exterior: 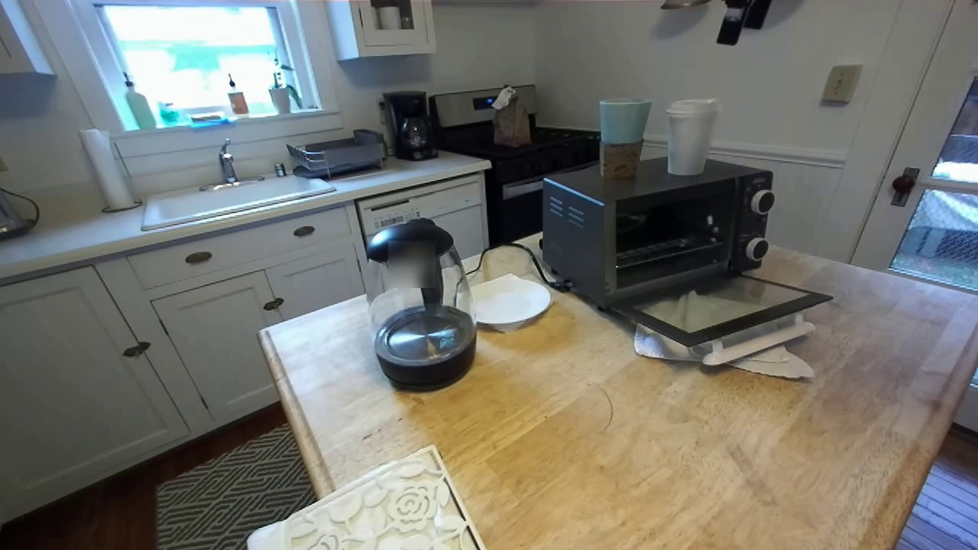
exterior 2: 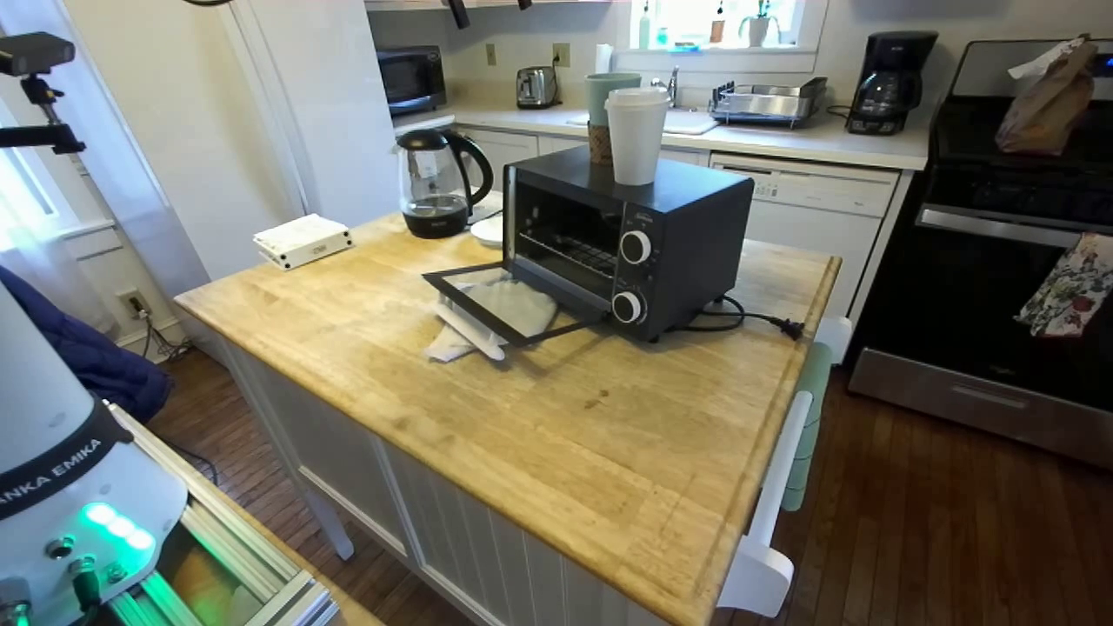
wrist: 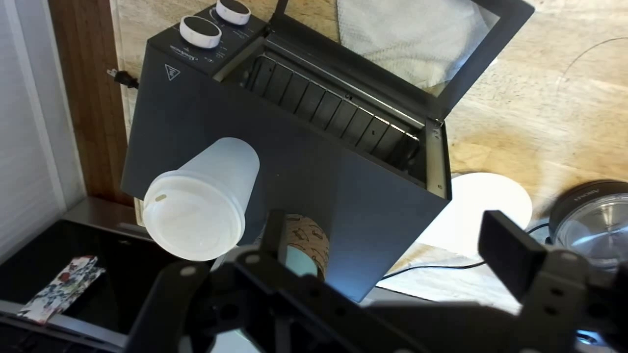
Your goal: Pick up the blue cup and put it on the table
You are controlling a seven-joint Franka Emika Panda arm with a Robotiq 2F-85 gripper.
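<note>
Atop the toaster oven (exterior: 577,237), the blue cup (exterior: 624,121) stands upright just beside the white cup (exterior: 691,137). Our end effector (wrist: 385,235) is spread wide, holding nothing; in the wrist view one finger (wrist: 274,235) partly hides the blue cup. We should centre the cup between both fingers, keep clear of the white cup, then lift straight up and over to the worktop (exterior: 535,428).

White cup (exterior: 691,141) on toaster oven (wrist: 304,162) — kettle (exterior: 425,347) beside plate (exterior: 512,300)
</note>
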